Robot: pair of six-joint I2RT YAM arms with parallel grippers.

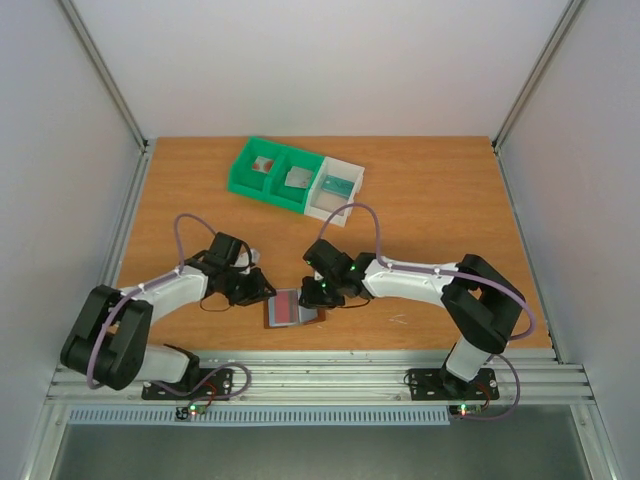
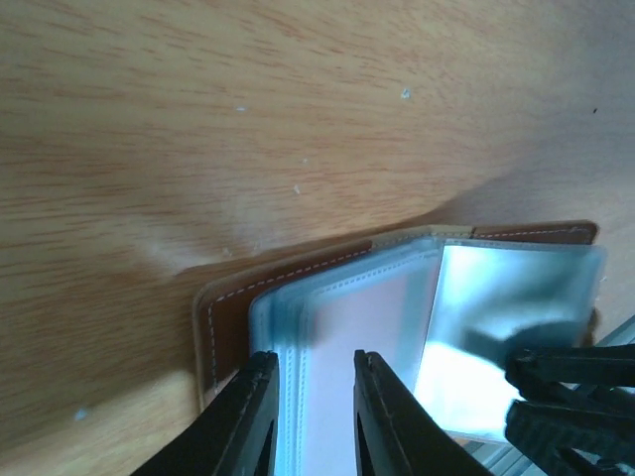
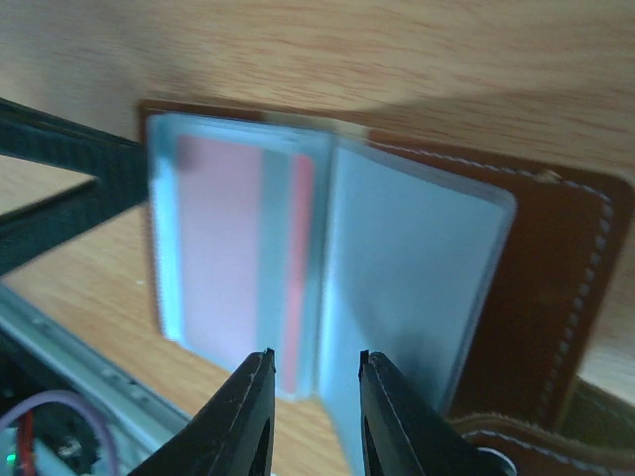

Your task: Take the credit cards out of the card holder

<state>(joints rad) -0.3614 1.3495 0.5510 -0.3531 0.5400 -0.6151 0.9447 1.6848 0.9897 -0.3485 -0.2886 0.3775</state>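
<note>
brown card holder (image 1: 295,308) lies open on the table (image 1: 450,220), pink credit card (image 3: 213,248) not yet out. left hand (image 2: 313,416) and right hand (image 3: 316,416) straddle its edges, narrowly parted; grip unclear.

Overhead wide, wrists close, likely sharing wallet (image 3: 556,288)

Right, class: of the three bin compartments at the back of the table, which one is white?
The rightmost compartment in the top view; the two compartments left of it are green.
</note>
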